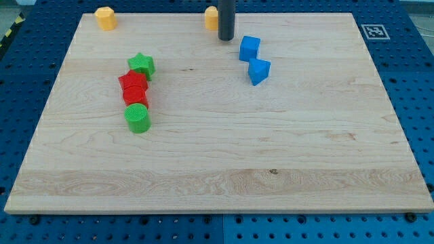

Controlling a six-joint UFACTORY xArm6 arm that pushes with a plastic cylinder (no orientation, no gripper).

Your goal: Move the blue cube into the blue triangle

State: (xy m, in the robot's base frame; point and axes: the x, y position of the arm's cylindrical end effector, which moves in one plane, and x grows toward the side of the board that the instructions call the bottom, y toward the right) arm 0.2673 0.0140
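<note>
**Tip parked far-left of the blue cube, blue pair almost joined**

My tip [226, 38] sits on the bench [217, 169] at the far edge, just left of the blue cube [249, 48] and a little beyond it, apart from it with a sliver of wood showing between. The rod carries no end effector that could spread or pinch, so there is nothing to report on that score; it is a plain rod end resting at board height.

The blue cube lies in the far half, right of centre. The blue triangle [258, 70] lies just nearer and slightly to the right of it. Their corners look as if they touch or nearly so; I cannot tell which. I judge the task close to done, and the tip's spot on the far-left side of the cube suits a short push toward the near right, driving the cube into the triangle.

A yellow block [211, 17] stands right behind the rod, partly hidden by it, and another yellow block [105, 17] sits at the far left corner. On the left a green star [142, 64], a red star [133, 83], a red block [135, 97] and a green cylinder [137, 117] are packed in a touching line, well clear of my path.

No containers are on the bench, so nothing is held in anything.
</note>
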